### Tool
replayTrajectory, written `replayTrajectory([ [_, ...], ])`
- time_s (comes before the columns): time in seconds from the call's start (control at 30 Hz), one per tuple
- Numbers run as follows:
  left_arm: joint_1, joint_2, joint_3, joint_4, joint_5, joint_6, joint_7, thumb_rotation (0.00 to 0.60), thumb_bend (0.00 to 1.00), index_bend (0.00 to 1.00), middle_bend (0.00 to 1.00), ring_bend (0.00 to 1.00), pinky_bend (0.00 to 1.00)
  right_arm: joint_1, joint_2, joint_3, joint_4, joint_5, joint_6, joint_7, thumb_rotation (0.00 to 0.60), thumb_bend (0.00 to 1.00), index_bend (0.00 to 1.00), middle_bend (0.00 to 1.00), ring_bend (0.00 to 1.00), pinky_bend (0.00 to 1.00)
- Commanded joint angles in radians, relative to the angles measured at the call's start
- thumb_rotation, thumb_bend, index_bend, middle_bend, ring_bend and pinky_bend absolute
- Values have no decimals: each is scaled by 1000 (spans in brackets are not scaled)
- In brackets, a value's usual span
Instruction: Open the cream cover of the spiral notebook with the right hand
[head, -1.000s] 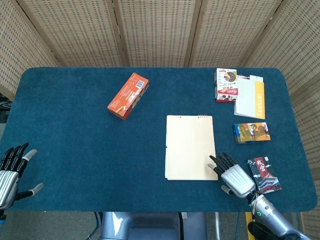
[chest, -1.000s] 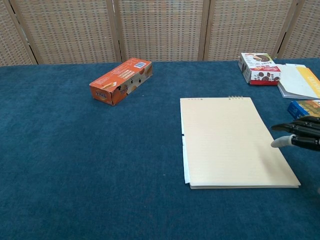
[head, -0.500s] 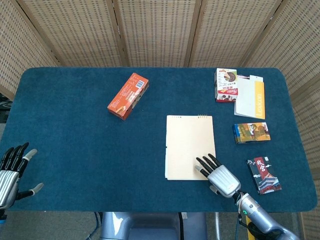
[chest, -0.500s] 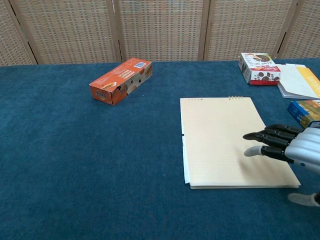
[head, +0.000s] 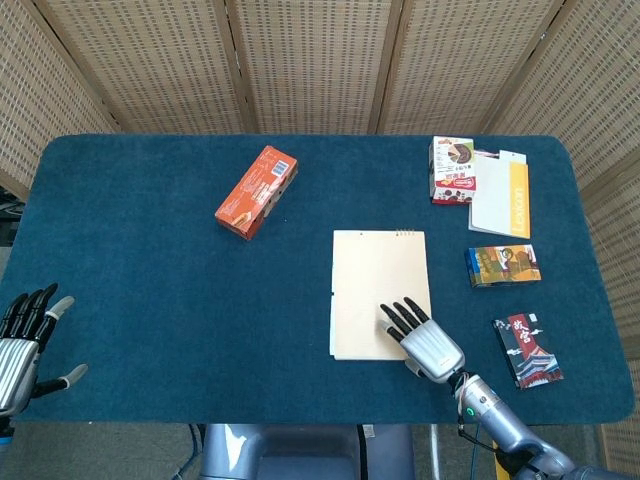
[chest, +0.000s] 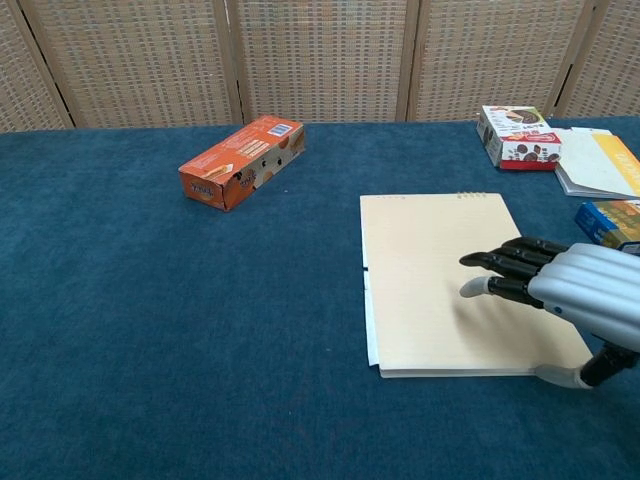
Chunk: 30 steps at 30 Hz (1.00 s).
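Chest view: orange box (chest: 241, 160) lettering blurs unreadably.

The head view is looking steeply down on the whole blue cloth tabletop (head: 150, 300); the chest view is looking low and nearer across it (chest: 150, 330), both sharing the right hand (head: 428, 343) (chest: 560, 290).

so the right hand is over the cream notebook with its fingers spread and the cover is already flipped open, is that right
Not quite. The right hand is over the cream notebook with fingers spread, but the cover is still closed and lying flat, as the chest view shows.
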Motion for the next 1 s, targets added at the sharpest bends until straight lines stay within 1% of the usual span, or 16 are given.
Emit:
replayTrajectory([
  [0.03,1,1,0,-1,0,2,-1,600,0,0,0,0,0,4,-6,1,0,11,-3,-7,600,337,138,0,0,0],
  [0.37,3,1,2,1,2,5,-5,600,0,0,0,0,0,5,-17,-20,-2,20,7,-27,600,337,138,0,0,0],
  [0.7,4,5,3,3,3,8,-17,600,0,0,0,0,0,14,-31,-10,6,45,5,-52,600,337,138,0,0,0],
  [1.0,6,7,4,5,8,15,-24,600,0,0,0,0,0,18,-46,-14,16,55,14,-80,600,337,138,0,0,0],
])
